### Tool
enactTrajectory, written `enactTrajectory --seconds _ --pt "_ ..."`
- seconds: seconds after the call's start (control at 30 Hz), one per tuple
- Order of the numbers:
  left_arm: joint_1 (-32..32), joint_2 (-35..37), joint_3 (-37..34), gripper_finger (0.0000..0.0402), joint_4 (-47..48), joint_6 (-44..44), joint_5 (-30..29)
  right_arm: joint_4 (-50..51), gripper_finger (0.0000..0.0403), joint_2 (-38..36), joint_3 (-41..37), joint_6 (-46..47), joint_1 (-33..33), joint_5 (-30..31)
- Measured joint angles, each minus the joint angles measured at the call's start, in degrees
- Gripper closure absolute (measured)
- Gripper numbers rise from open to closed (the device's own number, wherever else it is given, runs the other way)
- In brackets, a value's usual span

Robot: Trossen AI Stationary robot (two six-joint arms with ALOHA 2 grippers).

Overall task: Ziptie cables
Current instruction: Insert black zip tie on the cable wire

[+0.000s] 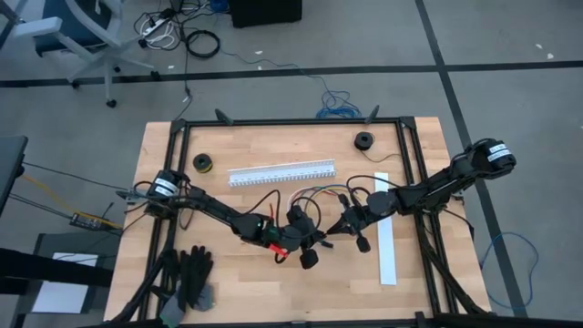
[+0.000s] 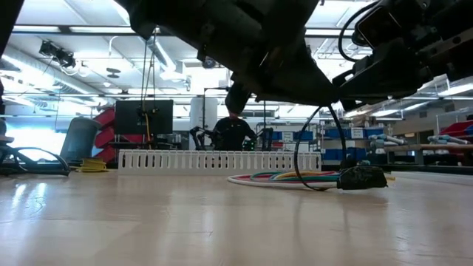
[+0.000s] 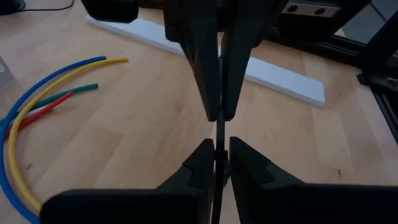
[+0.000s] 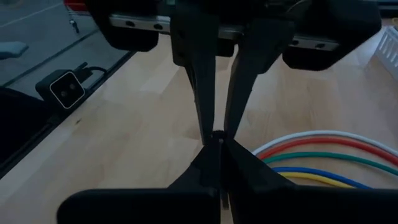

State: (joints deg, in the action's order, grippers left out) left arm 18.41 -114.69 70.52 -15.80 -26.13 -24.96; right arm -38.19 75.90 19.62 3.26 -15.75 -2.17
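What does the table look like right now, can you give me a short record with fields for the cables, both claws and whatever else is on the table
cables: loose coloured wires lying curved on the wooden table, not bundled
left claw: shut on a thin dark strip, mid-table
right claw: shut on a thin dark strip, facing the left claw beside the cables
slotted channel: long white piece lying flat beyond the cables
white strip: flat near the table's right side
black gloves: at the near left corner
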Motion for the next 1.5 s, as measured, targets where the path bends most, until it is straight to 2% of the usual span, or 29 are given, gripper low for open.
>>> enactTrajectory --seconds 0.17,0.63,0.8,1.2,1.3,1.5 --pt "-0.1 0.0 0.0 0.0376 -2.1 0.6 0.6 0.1 0.0403 0.0 0.0 0.3 0.1 0.0" --pt "-0.4 0.0 0.0 0.0388 0.0 -0.1 2.3 -0.1 0.0403 0.0 0.0 0.2 0.2 0.0" --pt "-0.3 -0.3 0.0 0.0399 2.9 -2.8 2.4 -1.0 0.0403 0.0 0.0 0.1 0.3 0.8" --pt "0.1 -1.0 0.0 0.0401 2.2 -3.1 2.2 -2.6 0.0403 -0.1 0.0 0.9 0.2 2.6" --pt "0.2 -1.0 0.0 0.0401 2.3 -3.6 2.2 -2.4 0.0403 -1.1 0.0 1.0 -0.1 4.8" --pt "0.4 -1.0 0.0 0.0401 3.0 -4.0 2.4 -1.8 0.0403 -3.7 0.0 0.7 0.0 5.1"
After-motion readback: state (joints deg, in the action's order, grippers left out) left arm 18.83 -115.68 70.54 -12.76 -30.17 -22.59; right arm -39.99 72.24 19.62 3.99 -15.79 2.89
